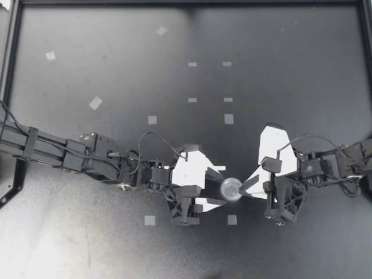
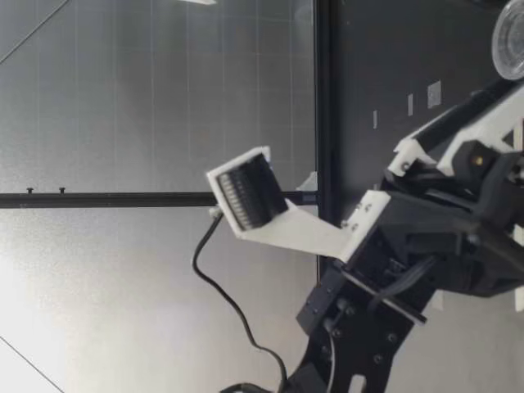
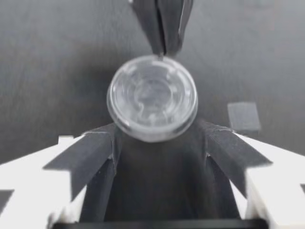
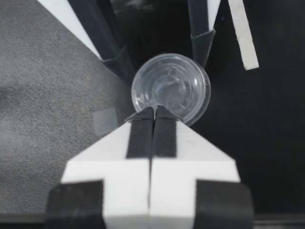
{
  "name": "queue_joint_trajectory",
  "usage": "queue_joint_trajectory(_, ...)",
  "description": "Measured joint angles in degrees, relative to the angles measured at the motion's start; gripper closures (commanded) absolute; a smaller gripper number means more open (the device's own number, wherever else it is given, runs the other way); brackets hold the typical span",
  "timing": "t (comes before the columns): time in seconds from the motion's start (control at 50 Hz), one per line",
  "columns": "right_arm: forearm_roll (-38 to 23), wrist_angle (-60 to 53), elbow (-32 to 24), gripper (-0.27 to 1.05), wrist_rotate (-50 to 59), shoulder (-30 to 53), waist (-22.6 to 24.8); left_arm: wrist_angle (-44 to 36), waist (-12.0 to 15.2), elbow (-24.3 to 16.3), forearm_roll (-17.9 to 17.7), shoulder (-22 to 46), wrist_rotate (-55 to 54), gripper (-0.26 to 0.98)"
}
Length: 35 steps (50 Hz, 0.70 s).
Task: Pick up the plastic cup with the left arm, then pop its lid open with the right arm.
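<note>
A small clear round cup (image 1: 231,189) sits on the black table between my two grippers. My left gripper (image 1: 223,188) is open, one finger on each side of the cup, and in the left wrist view the cup (image 3: 152,98) lies just between its fingertips (image 3: 102,143). My right gripper (image 1: 242,189) is shut, its joined tips meeting the cup's rim from the opposite side. The right wrist view shows those tips (image 4: 153,114) at the near rim of the cup (image 4: 170,88). In the low view a gripper's arm fills the frame, and the cup (image 2: 512,37) shows beyond it.
White tape squares mark the table: two near the front (image 1: 150,220) (image 1: 232,219), others farther back (image 1: 229,118) (image 1: 152,120). A black frame (image 1: 186,3) borders the far edge. Cables loop over both wrists.
</note>
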Motion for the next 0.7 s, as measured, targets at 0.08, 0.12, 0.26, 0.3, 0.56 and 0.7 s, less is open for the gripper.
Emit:
queue_joint_trajectory(0.08, 0.00, -0.18, 0.00, 0.92, 0.00, 0.35, 0.00, -0.09, 0.18, -0.53, 0.00, 0.53, 0.00, 0.09)
queue_joint_trajectory(0.12, 0.00, -0.18, 0.00, 0.92, 0.00, 0.53, 0.00, -0.09, 0.18, -0.88, 0.00, 0.79, 0.00, 0.09)
queue_joint_trajectory(0.26, 0.00, -0.18, 0.09, 0.92, 0.00, 0.62, 0.00, -0.09, 0.35, -2.02, 0.00, 1.85, 0.00, 0.09)
queue_joint_trajectory(0.3, 0.00, -0.18, 0.26, 0.92, 0.09, 0.62, 0.00, -0.09, 0.35, -2.20, 0.00, 2.11, 0.00, 0.09)
queue_joint_trajectory(0.56, 0.00, -0.18, 1.05, 0.92, 0.53, 0.62, 0.00, -0.09, 0.53, -2.55, 0.00, 2.20, 0.00, 0.09)
queue_joint_trajectory(0.7, 0.00, -0.44, 1.05, 0.92, 0.79, 1.23, 0.00, 0.00, 0.53, -3.16, 0.00, 2.20, 0.00, 0.09)
